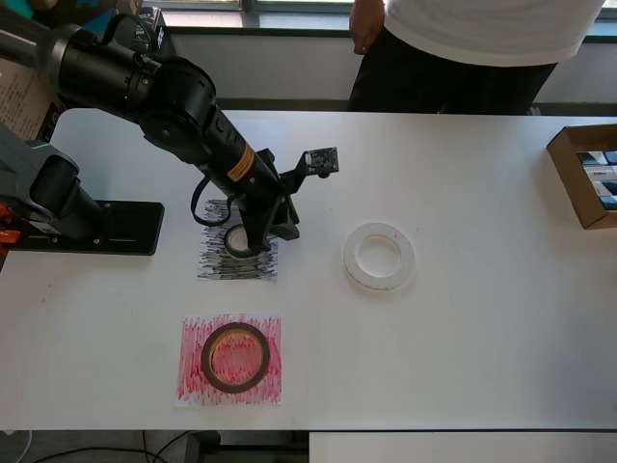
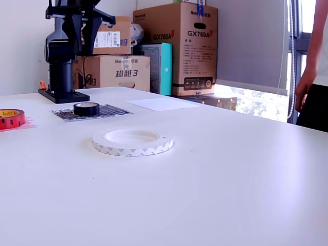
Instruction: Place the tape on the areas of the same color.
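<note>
The small black roll [image 1: 236,241] lies flat on the scribbled black sheet [image 1: 214,265]; it also shows in the exterior view [image 2: 86,108] on that sheet [image 2: 110,110]. My gripper [image 1: 254,234] hangs tilted, above and to the overhead view's right of the roll, clear of it, with its jaws apart and empty [image 2: 85,41]. The red roll [image 1: 234,357] lies on the scribbled red sheet [image 1: 193,381]. The wide white ring [image 1: 379,256] lies on the bare table to the overhead view's right of the black sheet. The plain white sheet [image 2: 163,104] shows in the exterior view, beyond the black sheet.
The arm's black base plate [image 1: 106,228] sits at the overhead view's left. An open cardboard box [image 1: 586,174] stands at the right edge. A person [image 1: 463,48] stands behind the table's far edge. Stacked cartons [image 2: 174,46] stand behind the table in the exterior view.
</note>
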Action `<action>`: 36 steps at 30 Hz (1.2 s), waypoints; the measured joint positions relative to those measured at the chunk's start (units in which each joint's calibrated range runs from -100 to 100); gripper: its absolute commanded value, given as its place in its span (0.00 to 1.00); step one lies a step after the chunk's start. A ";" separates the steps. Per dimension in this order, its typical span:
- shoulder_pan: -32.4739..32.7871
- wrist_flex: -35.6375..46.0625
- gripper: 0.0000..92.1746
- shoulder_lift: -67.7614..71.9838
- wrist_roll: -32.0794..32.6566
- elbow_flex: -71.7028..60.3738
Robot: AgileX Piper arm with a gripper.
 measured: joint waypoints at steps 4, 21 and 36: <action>0.54 0.95 0.30 4.10 5.05 -6.99; -0.22 11.20 0.47 28.90 19.92 -30.00; 0.52 15.46 0.62 38.37 28.11 -33.83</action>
